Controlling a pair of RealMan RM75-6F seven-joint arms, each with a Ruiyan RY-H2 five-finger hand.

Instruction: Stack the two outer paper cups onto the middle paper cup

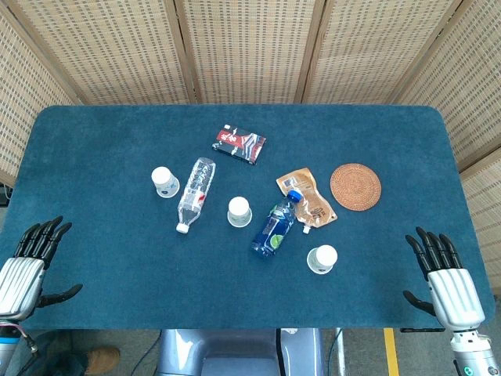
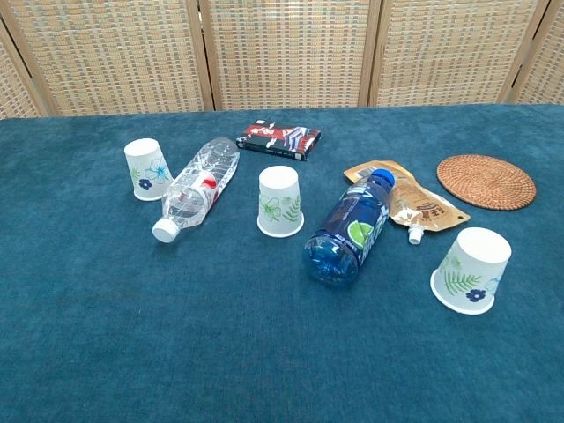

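waiting at the near corners of the blue table (image 1: 94, 141), the left hand (image 1: 27, 262) and right hand (image 1: 442, 274) both hover with fingers spread wide and nothing in them, so no step of the stacking has begun. all three paper cups stand upside down and apart. the middle paper cup (image 2: 280, 202) sits near the table centre, between a clear water bottle (image 2: 196, 188) lying on its side and a blue drink bottle (image 2: 349, 229), also on its side. the left paper cup (image 2: 146, 169) stands just beyond the clear bottle, and the right paper cup (image 2: 471, 270) stands nearest the front edge, close to a brown spouted pouch (image 2: 414, 203). a woven coaster (image 2: 486, 181) and a small dark packet (image 2: 279, 139) lie further back. the likely first move is for one hand to reach its own outer cup, close around its wall, lift it clear of the bottle beside it, and lower it over the middle cup.
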